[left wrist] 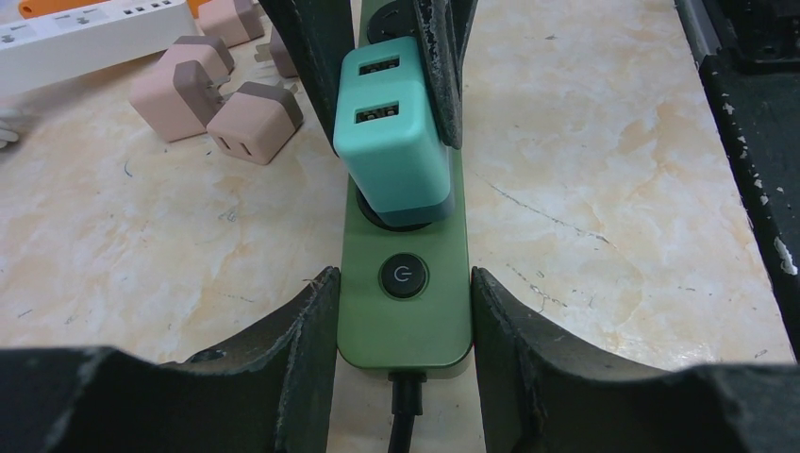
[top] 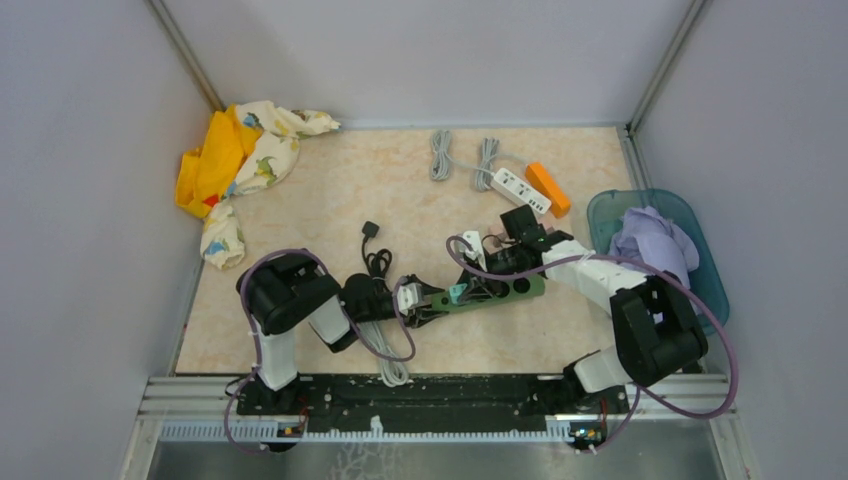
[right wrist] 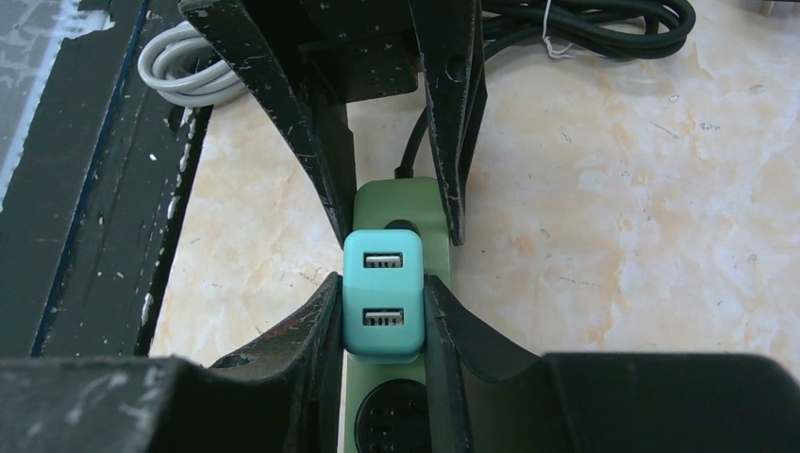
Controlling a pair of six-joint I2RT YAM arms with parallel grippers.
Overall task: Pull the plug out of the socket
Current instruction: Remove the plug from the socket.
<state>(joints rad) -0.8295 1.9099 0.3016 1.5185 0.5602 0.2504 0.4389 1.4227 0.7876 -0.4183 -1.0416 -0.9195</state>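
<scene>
1. left fingers are clamped on the switch end of the dark green plastic power strip, mid-frame on the beige marbled tabletop.
2. right fingers pinch the boxy teal USB charger plug, which is unplugged from that strip.

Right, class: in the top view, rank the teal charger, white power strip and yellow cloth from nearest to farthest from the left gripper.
1. teal charger, just right of the left gripper.
2. white power strip, back right.
3. yellow cloth, back left corner.
</scene>
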